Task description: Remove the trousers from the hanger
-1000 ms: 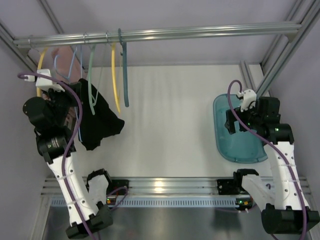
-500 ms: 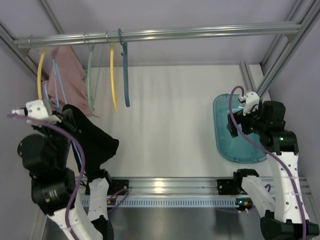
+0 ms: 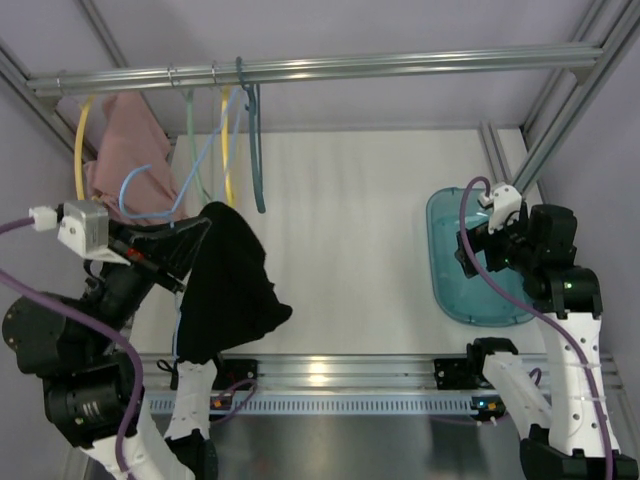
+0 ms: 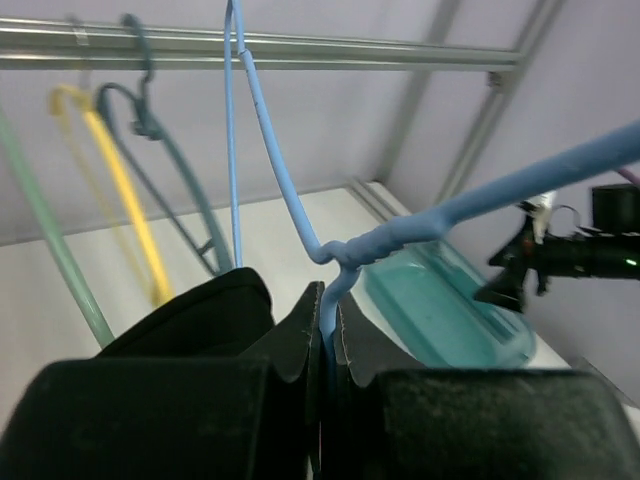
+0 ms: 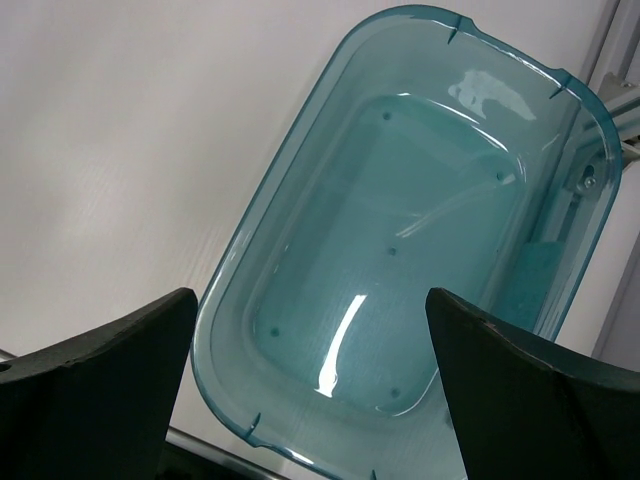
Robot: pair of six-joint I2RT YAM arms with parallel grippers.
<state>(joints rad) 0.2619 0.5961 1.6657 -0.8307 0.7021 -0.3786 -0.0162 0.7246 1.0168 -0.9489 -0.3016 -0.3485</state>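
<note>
Black cloth hangs over the table: the trousers [image 3: 230, 280] droop from the hanger [image 4: 400, 232], a thin pale blue one. The left gripper [image 4: 325, 310] is pinched tight on the hanger's thin neck, right by the twist where its 2 arms meet. It holds the hanger out over the left side of the table, in front of the rail [image 3: 400, 65]. It is hard to tell if the top of the hanger touches the rail.

The right gripper [image 5: 308, 295] is well apart from all this, on the other side. Its 2 fingers are spread wide with nothing between them, above the teal tub [image 5: 400, 220].

So the trousers are on the hanger. This looks like the step of holding the hanger ready. Next, the left gripper likely has to lift the hanger up to the rail and hang it there, with the trousers still on it
</note>
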